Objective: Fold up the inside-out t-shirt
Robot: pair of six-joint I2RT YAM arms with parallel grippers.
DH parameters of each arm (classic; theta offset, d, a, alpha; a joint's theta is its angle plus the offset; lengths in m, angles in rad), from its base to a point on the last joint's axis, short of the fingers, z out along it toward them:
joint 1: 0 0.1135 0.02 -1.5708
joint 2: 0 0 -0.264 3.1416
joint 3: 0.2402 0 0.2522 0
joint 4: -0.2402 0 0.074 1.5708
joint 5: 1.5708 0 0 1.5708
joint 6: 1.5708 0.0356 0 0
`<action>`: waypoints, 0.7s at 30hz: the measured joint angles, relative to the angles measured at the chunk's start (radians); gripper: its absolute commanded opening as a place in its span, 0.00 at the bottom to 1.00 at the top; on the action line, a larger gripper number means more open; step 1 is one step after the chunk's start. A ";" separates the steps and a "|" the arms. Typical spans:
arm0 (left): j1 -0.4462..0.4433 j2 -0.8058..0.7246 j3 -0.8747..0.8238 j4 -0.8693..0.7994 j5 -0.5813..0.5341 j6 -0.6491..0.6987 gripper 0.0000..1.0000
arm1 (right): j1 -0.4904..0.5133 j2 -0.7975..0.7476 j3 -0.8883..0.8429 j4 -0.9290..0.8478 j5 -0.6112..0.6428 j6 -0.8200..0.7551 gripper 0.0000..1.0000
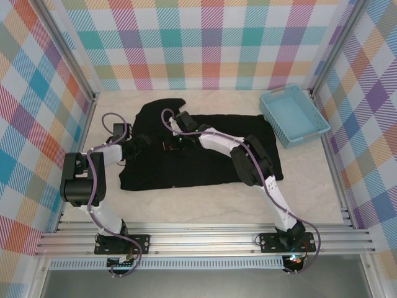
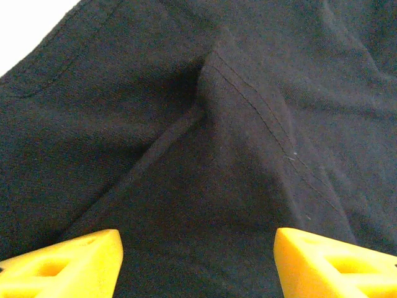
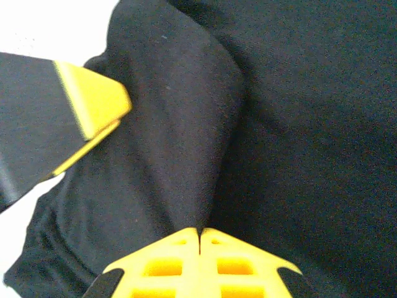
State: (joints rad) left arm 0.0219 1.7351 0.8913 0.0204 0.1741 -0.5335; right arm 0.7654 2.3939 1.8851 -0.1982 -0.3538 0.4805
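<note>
The inside-out t-shirt (image 1: 211, 161) is black and lies spread across the middle of the table. My right gripper (image 1: 169, 145) reaches over it to its left part. In the right wrist view that gripper (image 3: 200, 231) is shut, and a raised fold of the t-shirt (image 3: 180, 143) runs up out of its closed tips. My left gripper (image 1: 144, 143) hovers close beside it, over the shirt's left side. Its yellow fingers (image 2: 74, 261) stand wide apart with nothing between them, so the left gripper (image 2: 198, 248) is open over a stitched ridge of the t-shirt (image 2: 242, 99). One left fingertip (image 3: 93, 105) shows in the right wrist view.
A light blue tray (image 1: 293, 115) sits at the back right, beside the shirt's right edge. Checked walls and metal posts close in the table on three sides. Bare table surface (image 1: 205, 205) lies in front of the shirt.
</note>
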 measured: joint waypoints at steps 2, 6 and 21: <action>0.000 0.002 -0.001 0.008 0.001 0.000 0.66 | 0.000 -0.028 -0.036 0.042 -0.018 -0.002 0.04; 0.000 0.005 -0.002 0.016 0.004 0.000 0.66 | -0.007 -0.079 -0.111 0.117 -0.040 -0.003 0.07; 0.000 0.013 -0.003 0.037 0.016 0.000 0.66 | -0.100 -0.221 -0.323 0.232 -0.006 -0.018 0.18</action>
State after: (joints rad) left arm 0.0219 1.7485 0.8879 0.0578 0.1905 -0.5335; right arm 0.6659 2.1727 1.5620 0.0341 -0.3595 0.4629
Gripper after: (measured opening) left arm 0.664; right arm 0.165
